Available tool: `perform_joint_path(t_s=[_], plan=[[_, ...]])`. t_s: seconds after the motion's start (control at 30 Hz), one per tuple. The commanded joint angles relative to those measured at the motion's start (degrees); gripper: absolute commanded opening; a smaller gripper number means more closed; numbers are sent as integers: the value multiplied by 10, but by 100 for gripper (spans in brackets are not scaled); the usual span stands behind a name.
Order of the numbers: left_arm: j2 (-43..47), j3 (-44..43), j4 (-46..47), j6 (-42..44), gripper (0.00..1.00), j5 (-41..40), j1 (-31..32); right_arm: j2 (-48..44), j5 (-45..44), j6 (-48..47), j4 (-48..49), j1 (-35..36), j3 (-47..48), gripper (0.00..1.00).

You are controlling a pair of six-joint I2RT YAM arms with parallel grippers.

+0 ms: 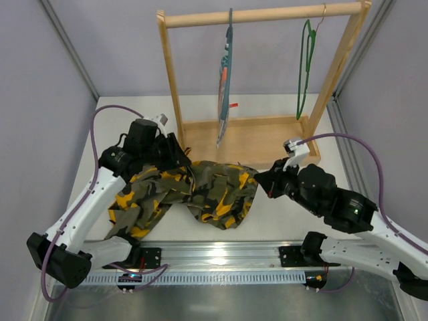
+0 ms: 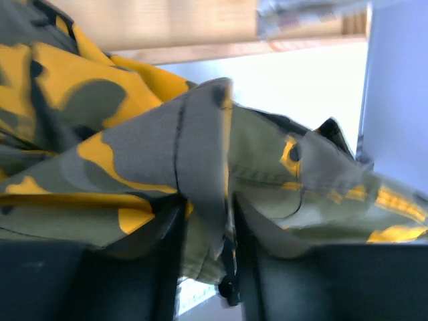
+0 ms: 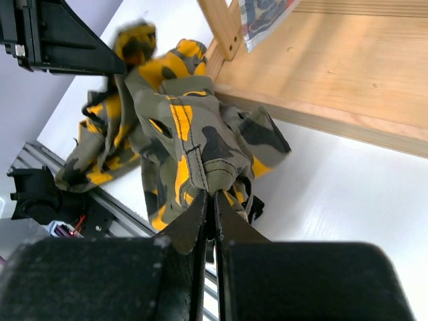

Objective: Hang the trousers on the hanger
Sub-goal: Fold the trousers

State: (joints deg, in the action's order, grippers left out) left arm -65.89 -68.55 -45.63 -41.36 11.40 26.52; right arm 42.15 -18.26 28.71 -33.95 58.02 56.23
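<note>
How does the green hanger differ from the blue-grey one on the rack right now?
The green hanger is thin wire and bare; the blue-grey hanger is thicker and carries a striped cloth. The green one hangs toward the rail's right end, the blue-grey one nearer the middle. Both hang from the wooden rail.

The trousers (image 1: 200,192) are long camouflage ones in olive green, black and orange-yellow, of soft cloth. They hang crumpled between the two pincers over the white desk (image 1: 281,214), just before the wooden rack base (image 1: 261,137), with one edge touching it. A raised fold stands between the fingers of the left pincer (image 2: 207,200), touching both. At the other end the right pincer (image 3: 212,200) pinches a stitched seam tightly. The hanger (image 1: 304,67) is thin bright green wire and hangs straight down by its slim hook from the wooden rail (image 1: 267,15), bare, well apart from the trousers
</note>
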Motion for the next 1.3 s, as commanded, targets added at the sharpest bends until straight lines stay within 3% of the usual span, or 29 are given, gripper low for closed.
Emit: perform_joint_path(t_s=[0.0, 0.07, 0.17, 0.43, 0.83, 1.03, 1.07, 1.13, 1.17, 1.2, 1.27], plan=[[-15, 13, 49, 2, 45, 100, -2, -41, -64, 29, -52, 2, 19, 4], [-24, 29, 61, 12, 60, 106, -1, -51, -55, 42, -53, 1, -6, 4], [-17, 65, 82, 32, 72, 101, 11, -58, -37, 61, -49, 2, -31, 4], [-39, 55, 48, 53, 73, -15, 71, -59, -31, 62, -16, 2, -52, 4], [-68, 81, 122, 24, 68, -18, 89, -73, -27, 66, -2, 2, -70, 4], [-86, 80, 123, 16, 56, -25, 99, -74, -31, 70, 3, 1, -81, 4], [-87, 80, 125, 15, 42, -25, 100, -74, -32, 70, 5, 1, -81, 4], [-90, 75, 121, 9, 26, -37, 100, -74, -34, 70, 5, 1, -82, 4], [-92, 69, 112, 6, 10, -46, 100, -73, -39, 70, -1, 2, -80, 4], [-94, 61, 90, 5, 1, -57, 100, -73, -45, 70, -6, 1, -75, 4], [-97, 29, 46, 10, 0, -95, 100, -75, -68, 67, -29, 1, -58, 4]])
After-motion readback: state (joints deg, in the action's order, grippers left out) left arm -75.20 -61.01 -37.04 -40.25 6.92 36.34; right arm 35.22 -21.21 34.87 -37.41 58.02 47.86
